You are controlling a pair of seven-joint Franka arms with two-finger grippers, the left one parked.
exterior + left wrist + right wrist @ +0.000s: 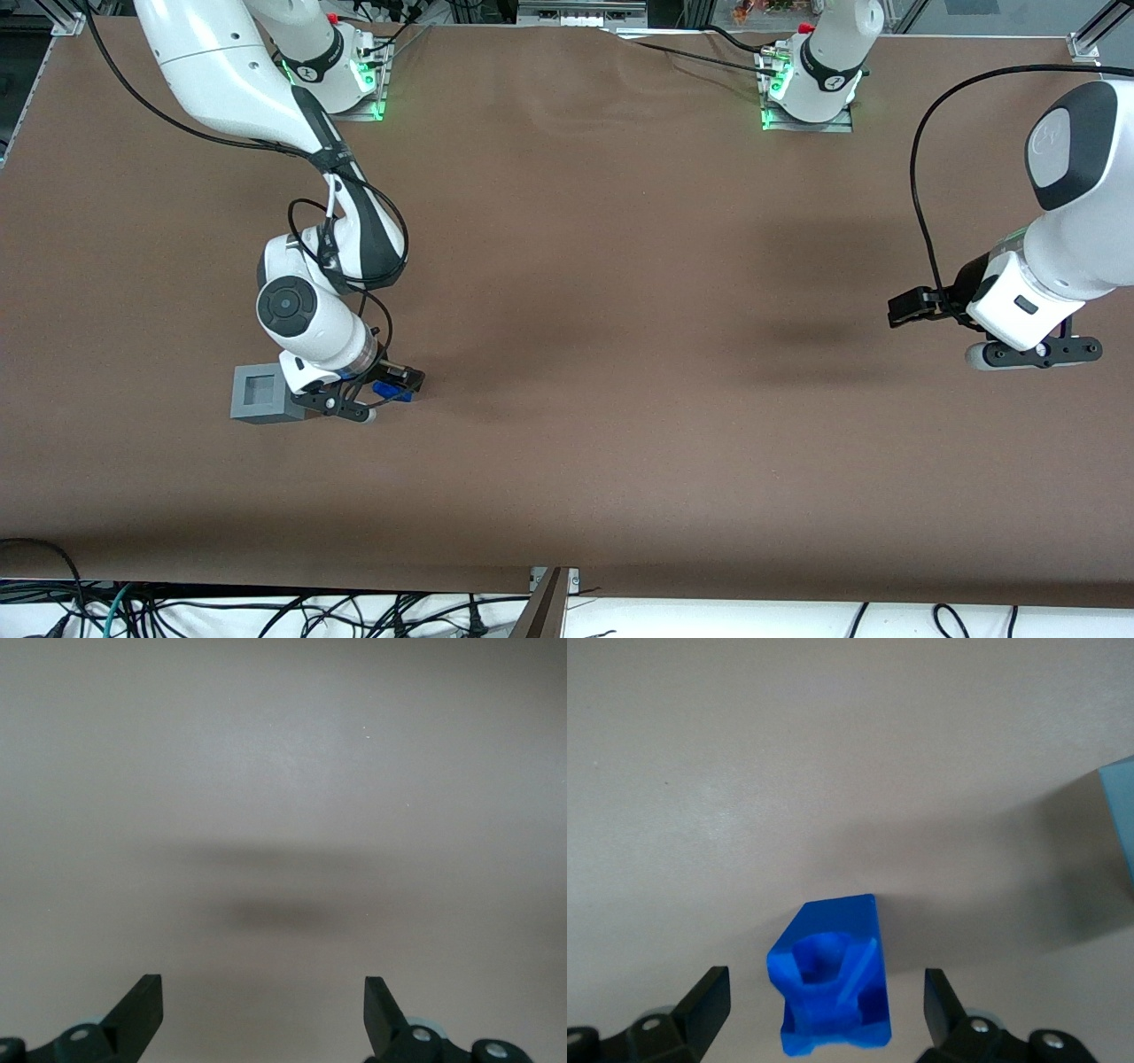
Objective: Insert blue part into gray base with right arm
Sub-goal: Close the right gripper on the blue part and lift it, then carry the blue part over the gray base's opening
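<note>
Blue lumpy plastic part (830,988) is lying between my spread black tool (826,1003), untouched. It is looking light, stiff and slick, so I am favouring its flat sides.

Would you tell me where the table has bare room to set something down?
Bare brown table runs from the blue part toward the parked arm's end, and nearer the front camera. It is crowded only where the open gripper straddles that part beside the gray base.

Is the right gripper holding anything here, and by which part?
Nothing held: the gripper is open, straddling the blue part on the table without touching it.
</note>
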